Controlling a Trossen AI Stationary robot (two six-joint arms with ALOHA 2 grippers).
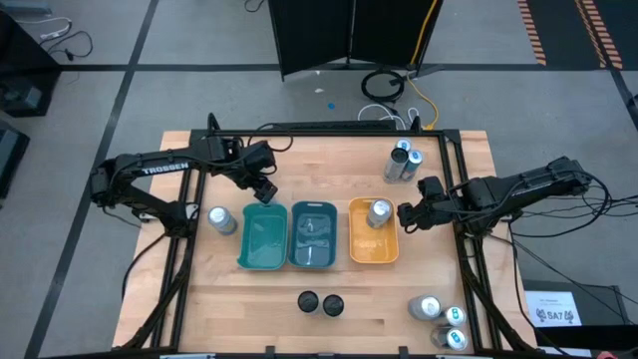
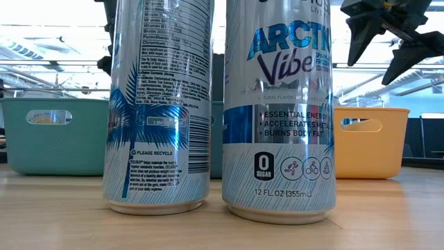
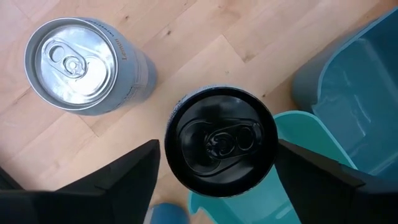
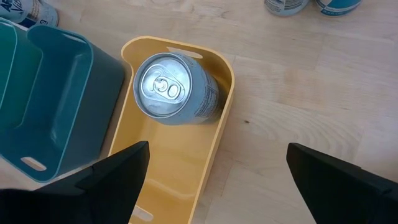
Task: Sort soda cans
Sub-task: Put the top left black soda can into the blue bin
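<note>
My left gripper (image 3: 221, 180) is shut on a black-topped soda can (image 3: 221, 142) over the far end of the teal tray (image 1: 261, 239). A plain silver can (image 3: 81, 62) stands upright on the table left of that tray and also shows in the high view (image 1: 221, 219). My right gripper (image 1: 407, 214) is open and empty just right of the orange tray (image 1: 371, 247). In that tray, a silver can (image 4: 171, 87) stands at the far end. The open right fingers also show in the low view (image 2: 388, 35). My left gripper pinches the black-topped can between its two fingers, one on each side of the can's wall just below its top rim (image 3: 171, 155). The fingers point down from above. The can is upright over the teal tray's rim (image 3: 298, 124); its base is hidden.
A blue-grey tray (image 1: 313, 237) sits between the teal and orange ones. Three cans (image 1: 402, 162) stand at the far right, three (image 1: 444, 319) at the near right corner, and two dark-topped cans (image 1: 319, 303) near the front edge. Two cans (image 2: 277, 111) loom large in the low view.
</note>
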